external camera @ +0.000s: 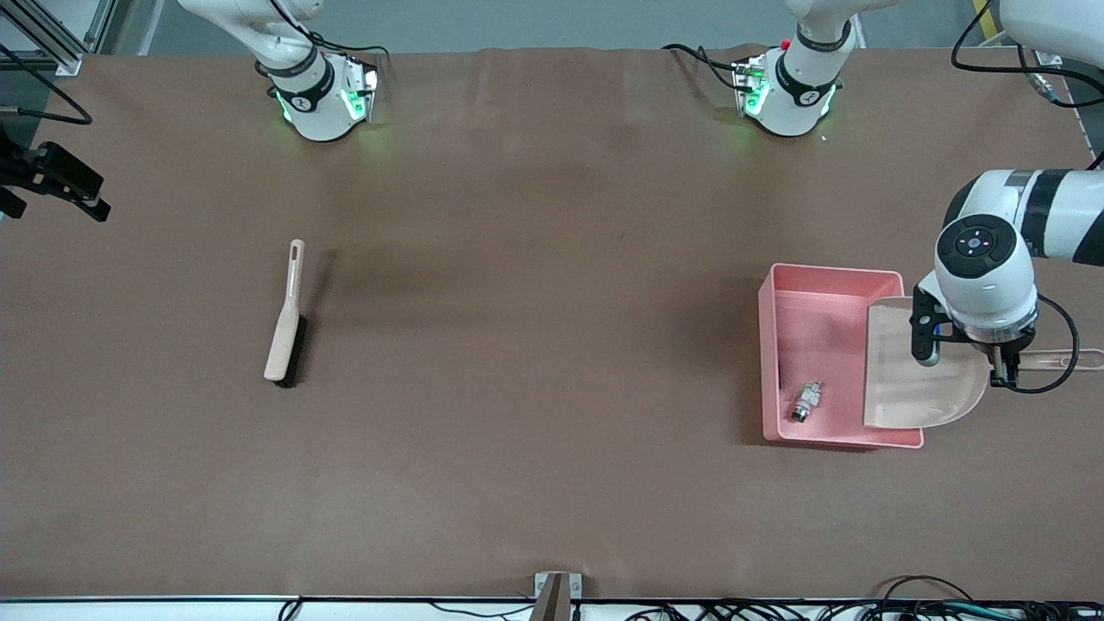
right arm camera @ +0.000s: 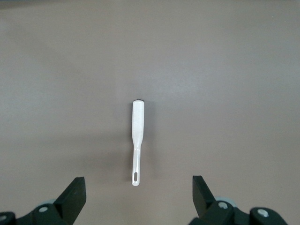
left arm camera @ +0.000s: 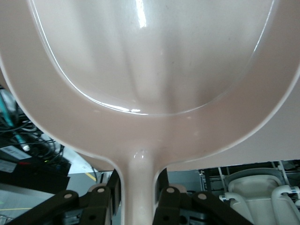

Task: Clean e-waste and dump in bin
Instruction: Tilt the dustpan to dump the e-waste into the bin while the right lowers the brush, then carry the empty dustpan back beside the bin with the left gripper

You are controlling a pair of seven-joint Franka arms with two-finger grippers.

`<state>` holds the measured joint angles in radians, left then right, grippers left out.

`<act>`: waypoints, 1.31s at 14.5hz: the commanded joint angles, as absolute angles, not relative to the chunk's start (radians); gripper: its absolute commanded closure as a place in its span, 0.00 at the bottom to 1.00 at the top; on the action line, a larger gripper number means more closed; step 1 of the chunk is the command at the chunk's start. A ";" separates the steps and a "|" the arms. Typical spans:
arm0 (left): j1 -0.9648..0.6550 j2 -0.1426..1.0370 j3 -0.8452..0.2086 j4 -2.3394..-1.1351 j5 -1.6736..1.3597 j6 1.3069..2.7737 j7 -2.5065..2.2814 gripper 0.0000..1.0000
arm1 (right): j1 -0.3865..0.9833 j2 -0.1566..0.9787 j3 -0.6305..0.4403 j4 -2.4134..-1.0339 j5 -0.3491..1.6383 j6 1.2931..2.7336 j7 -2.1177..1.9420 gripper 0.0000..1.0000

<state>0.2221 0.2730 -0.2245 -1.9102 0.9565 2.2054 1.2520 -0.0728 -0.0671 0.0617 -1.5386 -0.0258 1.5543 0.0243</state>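
The pink bin (external camera: 830,274) stands toward the left arm's end of the table. The white-grey e-waste component (external camera: 806,401) lies inside it, near the wall closest to the front camera. I cannot make out the smaller dark block. My left gripper (external camera: 1005,369) is shut on the handle of the beige dustpan (external camera: 914,379), which is tilted over the bin's edge. In the left wrist view the dustpan (left arm camera: 150,70) fills the frame, its handle between the left gripper's (left arm camera: 139,199) fingers. My right gripper (right arm camera: 139,187) is open and empty, high over the brush (right arm camera: 137,126).
The beige black-bristled brush (external camera: 285,323) lies flat on the brown table toward the right arm's end. My black right gripper (external camera: 52,177) juts in at that end's edge. Cables run along the table's front edge.
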 commanded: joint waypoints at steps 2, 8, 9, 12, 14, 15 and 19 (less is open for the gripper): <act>0.199 0.222 -0.242 -1.887 0.962 2.210 1.236 1.00 | -0.068 -0.078 0.063 -1.540 -0.038 1.520 0.025 0.00; 0.127 0.241 -0.265 -1.801 0.717 2.203 1.192 1.00 | -0.067 -0.080 0.064 -1.540 -0.028 1.509 0.025 0.00; 0.109 0.251 -0.270 -1.798 0.683 2.201 1.175 1.00 | -0.067 -0.080 0.064 -1.540 -0.028 1.509 0.025 0.00; 0.058 0.281 -0.287 -1.779 0.531 2.201 1.115 0.99 | -0.066 -0.080 0.064 -1.542 -0.028 1.509 0.025 0.00; 0.014 0.291 -0.296 -1.779 0.479 2.198 1.048 0.99 | -0.067 -0.080 0.064 -1.542 -0.028 1.508 0.025 0.00; -0.007 0.307 -0.296 -1.779 0.473 2.197 1.011 0.99 | -0.067 -0.080 0.064 -1.542 -0.028 1.508 0.025 0.00; -0.058 0.373 -0.377 -1.779 0.445 2.197 0.866 0.99 | -0.067 -0.078 0.064 -1.542 -0.028 1.502 0.025 0.00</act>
